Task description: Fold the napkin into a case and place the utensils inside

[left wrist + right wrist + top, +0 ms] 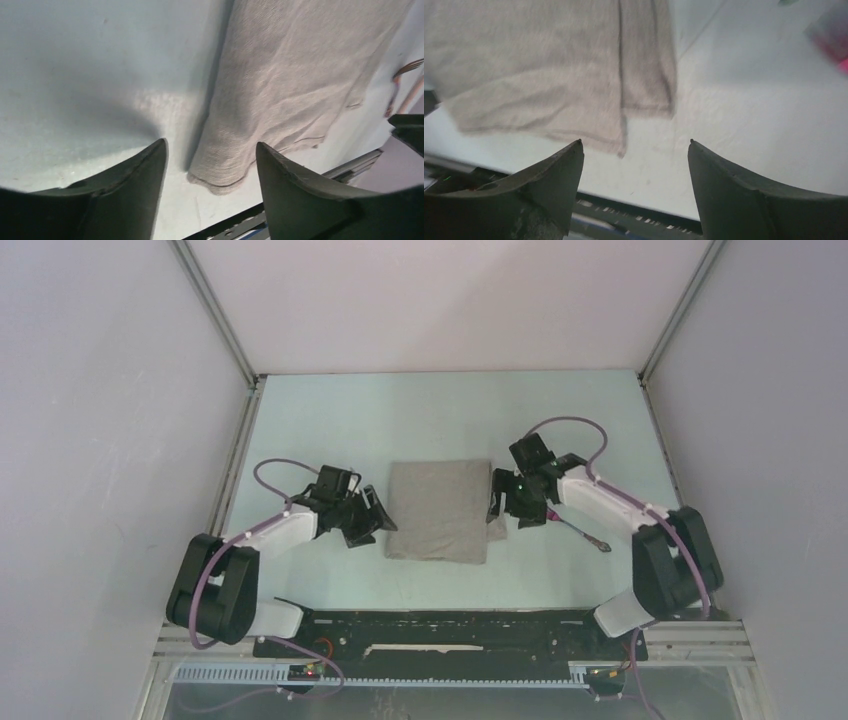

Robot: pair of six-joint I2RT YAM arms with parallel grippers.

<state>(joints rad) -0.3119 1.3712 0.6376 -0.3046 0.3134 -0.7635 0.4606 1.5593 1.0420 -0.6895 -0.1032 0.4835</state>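
Napkin (438, 510) lies flat mid-bench, folded into a roughly square grey-beige pad. Doubled edges show at its near corners, and a lower layer sticks out a little at the near right corner. Bench (300, 420) surface pale, mint-tinted.

Left claw (211, 143): low at the napkin's left edge, just beside the cloth. Released, with both dark fingers (135, 190) spread wide and nothing between the pads. In the left wrist view the napkin's near left corner lies on the bench below the gap. Whether a fingertip brushes the cloth cannot be told.

Right claw (635, 141): low at the napkin's right edge, opposite the left one. Also released, fingers (734, 190) well apart, gripping nothing. In the right wrist view the near right corner of the napkin sits ahead of the left finger, with bare bench ahead of the right finger. A folded strip with visible hem lines runs along that side of the cloth.

Utensils (585, 535): on the bench right of the napkin, apart from it and partly hidden under the right arm. From overhead a slim pinkish handle angles out toward the near right. Fork (409, 65) tines and pinkish handles show at the right edge of the left wrist view, beyond the cloth. Spoon not clearly made out.

Black rail (450, 625) runs along the bench's near edge between the arm bases.
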